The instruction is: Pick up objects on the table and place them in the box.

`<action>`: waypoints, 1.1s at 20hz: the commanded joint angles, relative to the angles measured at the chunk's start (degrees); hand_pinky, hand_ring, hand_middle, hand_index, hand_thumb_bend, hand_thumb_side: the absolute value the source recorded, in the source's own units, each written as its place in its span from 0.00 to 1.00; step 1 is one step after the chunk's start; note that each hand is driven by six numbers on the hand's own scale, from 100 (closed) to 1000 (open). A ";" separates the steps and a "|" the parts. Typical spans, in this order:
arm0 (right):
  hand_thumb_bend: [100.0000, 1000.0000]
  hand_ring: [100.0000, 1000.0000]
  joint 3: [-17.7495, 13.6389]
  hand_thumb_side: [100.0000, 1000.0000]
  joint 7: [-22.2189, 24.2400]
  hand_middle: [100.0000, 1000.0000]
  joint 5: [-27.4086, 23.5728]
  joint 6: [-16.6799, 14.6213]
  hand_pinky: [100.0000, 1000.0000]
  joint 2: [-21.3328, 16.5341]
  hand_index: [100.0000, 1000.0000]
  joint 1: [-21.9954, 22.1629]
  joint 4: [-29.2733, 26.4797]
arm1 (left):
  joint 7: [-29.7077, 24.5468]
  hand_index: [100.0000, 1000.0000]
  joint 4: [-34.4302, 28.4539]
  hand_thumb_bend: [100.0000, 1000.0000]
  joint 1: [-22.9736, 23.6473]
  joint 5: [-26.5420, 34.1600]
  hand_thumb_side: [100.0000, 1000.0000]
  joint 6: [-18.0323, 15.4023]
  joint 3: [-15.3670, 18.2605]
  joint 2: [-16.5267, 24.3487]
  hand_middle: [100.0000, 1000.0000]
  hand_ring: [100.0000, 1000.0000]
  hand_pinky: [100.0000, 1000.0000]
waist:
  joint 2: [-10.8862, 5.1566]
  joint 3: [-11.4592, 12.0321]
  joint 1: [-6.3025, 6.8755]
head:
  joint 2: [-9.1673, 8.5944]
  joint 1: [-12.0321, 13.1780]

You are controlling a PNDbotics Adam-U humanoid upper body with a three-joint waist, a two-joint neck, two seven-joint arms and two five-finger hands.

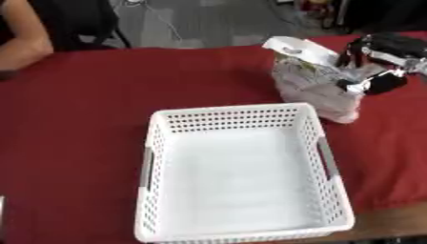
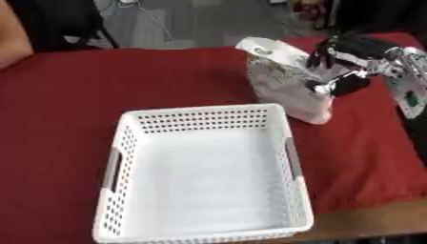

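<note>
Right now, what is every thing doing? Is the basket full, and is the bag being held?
White basket: upright on the red cloth, nothing inside.
Bag: whitish, crinkly, not yet held, its bottom by the basket's far right corner, not in it.
Right hand: fingers half open at the bag's right side.
Left hand: not in view.
Red cloth: spread flat over the table.
</note>
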 commanded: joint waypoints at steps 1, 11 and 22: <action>0.00 0.30 -0.24 0.36 -2.27 0.34 0.93 -0.08 0.06 -1.93 0.45 -0.53 -1.36 | -0.12 0.99 -1.14 0.87 -0.30 0.11 1.00 -0.11 -0.04 0.63 0.93 0.83 0.68 | -0.62 -0.02 -0.15 | 0.16 0.19; 0.00 0.00 -0.39 0.30 -13.79 0.00 2.69 0.99 0.00 -2.03 0.10 0.04 -1.38 | -0.16 0.99 -1.14 0.87 -0.30 0.08 1.00 0.00 -0.06 0.61 0.93 0.83 0.68 | -0.62 -0.03 -0.14 | 0.22 0.23; 0.00 0.00 -0.48 0.26 -17.37 0.00 2.73 0.75 0.00 -2.24 0.09 0.34 -1.60 | -0.22 0.99 -1.14 0.87 -0.34 0.05 1.00 0.16 -0.11 0.57 0.93 0.83 0.68 | -0.67 0.05 -0.14 | 0.15 0.16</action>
